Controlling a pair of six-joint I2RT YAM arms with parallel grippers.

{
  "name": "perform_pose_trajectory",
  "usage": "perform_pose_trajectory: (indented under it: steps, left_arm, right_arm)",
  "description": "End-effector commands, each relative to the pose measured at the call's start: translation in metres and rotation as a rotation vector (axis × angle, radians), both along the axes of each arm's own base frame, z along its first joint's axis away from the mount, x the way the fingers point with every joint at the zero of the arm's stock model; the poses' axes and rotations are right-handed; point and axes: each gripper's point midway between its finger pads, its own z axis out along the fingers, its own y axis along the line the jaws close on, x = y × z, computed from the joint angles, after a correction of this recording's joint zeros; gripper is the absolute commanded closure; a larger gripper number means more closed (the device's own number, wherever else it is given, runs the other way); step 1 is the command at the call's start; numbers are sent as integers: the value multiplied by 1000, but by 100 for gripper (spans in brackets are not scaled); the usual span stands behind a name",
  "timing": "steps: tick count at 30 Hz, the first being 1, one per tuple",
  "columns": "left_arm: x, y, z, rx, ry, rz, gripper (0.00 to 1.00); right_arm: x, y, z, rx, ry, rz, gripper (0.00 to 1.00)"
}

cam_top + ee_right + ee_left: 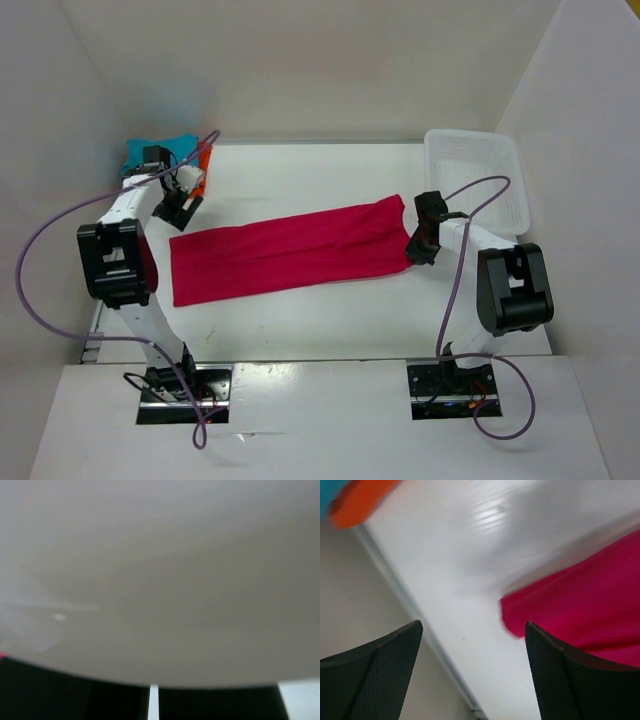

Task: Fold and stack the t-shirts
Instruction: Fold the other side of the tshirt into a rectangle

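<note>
Black mesh-patterned fingers [375, 675] of my left claw [472, 625] loom large at the bottom of the left wrist view. They're spread wide, with only the white desk [300, 180] showing between them, so that claw grips nothing.

Starting far left, tucked into the back corner of the desk, sits the teal blue cloth t-shirt [150, 150], bunched up. Touching it on the right is the bright orange cloth t-shirt [205, 162], partly hidden behind my left arm. My left claw hangs just in front of those two, close to the far left corner of the pink-red cloth t-shirt [290, 250], and that corner shows just beside my right-hand finger.

Across the middle, the pink-red t-shirt lies flat as one long band. It slants over the desk, its left end nearer my bases and its right end farther back.

Over to the right, my right claw [420, 243] sits at that right end of the band. Its wrist view is a grey blur, but the claw is closed, though I cannot tell whether it has cloth.

Far right, the white plastic mesh basket [475, 175] rests in the back corner.
</note>
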Motion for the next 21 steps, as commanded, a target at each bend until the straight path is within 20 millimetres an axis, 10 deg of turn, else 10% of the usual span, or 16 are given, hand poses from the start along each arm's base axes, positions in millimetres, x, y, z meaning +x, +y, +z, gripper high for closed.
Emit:
perform_pose_trajectory:
  steps: [1,7,15,18,21]
  left_arm:
    - [8,-36,-31,-156,42,-59,9]
    - [-5,-36,-70,-144,130,-50,16]
    - [-62,-3,-102,-45,288,-5,76]
    - [-75,8,-103,37,286,2,70]
    - [-65,13,-91,61,227,42,28]
  right_arm:
    - [-4,-12,2,-48,16,0,97]
    - [-8,-6,-7,-52,46,19,96]
    - [10,14,-9,-118,71,123,99]
    - [0,9,-13,-135,94,120,100]
    - [-13,8,-19,-128,122,115,100]
